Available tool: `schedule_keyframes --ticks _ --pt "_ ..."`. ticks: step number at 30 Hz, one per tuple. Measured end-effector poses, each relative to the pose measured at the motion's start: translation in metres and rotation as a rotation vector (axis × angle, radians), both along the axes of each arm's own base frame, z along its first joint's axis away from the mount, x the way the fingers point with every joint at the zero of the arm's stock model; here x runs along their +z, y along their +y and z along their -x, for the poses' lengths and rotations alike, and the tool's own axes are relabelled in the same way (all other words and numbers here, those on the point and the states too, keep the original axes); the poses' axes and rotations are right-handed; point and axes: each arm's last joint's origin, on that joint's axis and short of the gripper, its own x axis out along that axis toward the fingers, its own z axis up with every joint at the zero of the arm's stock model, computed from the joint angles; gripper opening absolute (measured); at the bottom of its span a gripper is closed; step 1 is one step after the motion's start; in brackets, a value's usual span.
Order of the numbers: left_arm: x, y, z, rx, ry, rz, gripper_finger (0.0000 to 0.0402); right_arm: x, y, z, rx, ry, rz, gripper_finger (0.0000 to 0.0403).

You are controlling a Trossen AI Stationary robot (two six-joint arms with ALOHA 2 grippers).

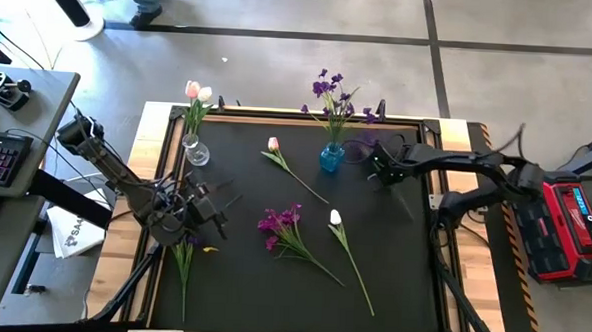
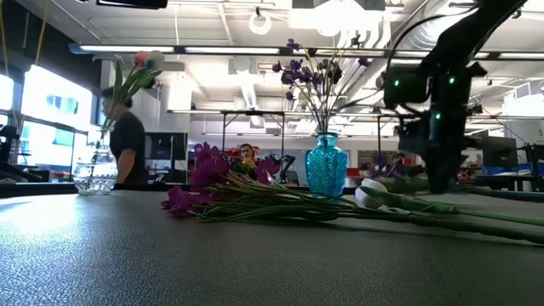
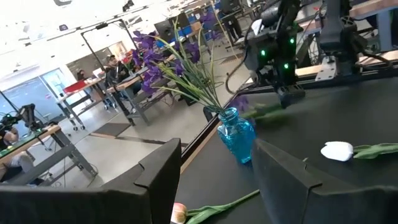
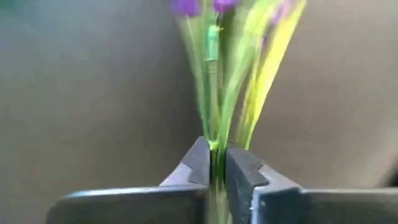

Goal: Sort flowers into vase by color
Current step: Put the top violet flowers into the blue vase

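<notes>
A purple flower [image 4: 214, 37] is being lifted off the black mat beside the blue vase [image 1: 331, 158], its thin stem pinched in the right gripper [image 4: 214, 171]. Light and floppy, it seems best gripped low on the stem. The left gripper [image 1: 209, 204] waits with fingers parted, empty.

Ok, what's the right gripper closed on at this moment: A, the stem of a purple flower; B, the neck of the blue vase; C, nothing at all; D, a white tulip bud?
A: in the right wrist view the right gripper is pinched shut on the green stem of a purple flower, its purple blossoms showing beyond the fingers.
</notes>
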Motion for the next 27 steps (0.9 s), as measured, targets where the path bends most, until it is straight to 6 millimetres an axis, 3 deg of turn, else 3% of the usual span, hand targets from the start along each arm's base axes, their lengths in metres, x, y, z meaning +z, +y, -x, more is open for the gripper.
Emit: schedule_keyframes --ticks 6,12,17,21,27 --pt "0.000 -0.003 0.002 -0.018 0.000 0.000 0.0184 0.038 0.014 0.017 -0.079 -0.147 0.142 0.0002" --pt "0.000 -0.003 0.002 -0.018 -0.001 0.001 0.0184 0.087 0.038 0.032 -0.074 -0.482 0.424 0.0001" --pt "0.000 -0.003 0.002 -0.018 -0.006 0.008 0.0184 0.123 0.065 0.036 0.064 -0.796 0.656 0.0001" --pt "0.000 -0.003 0.002 -0.018 -0.006 0.008 0.0184 0.127 0.086 0.026 0.265 -1.036 0.817 0.0001" --pt "0.000 -0.003 0.002 -0.017 -0.012 0.014 0.0184 0.098 0.107 0.017 0.419 -1.246 1.041 0.0000"
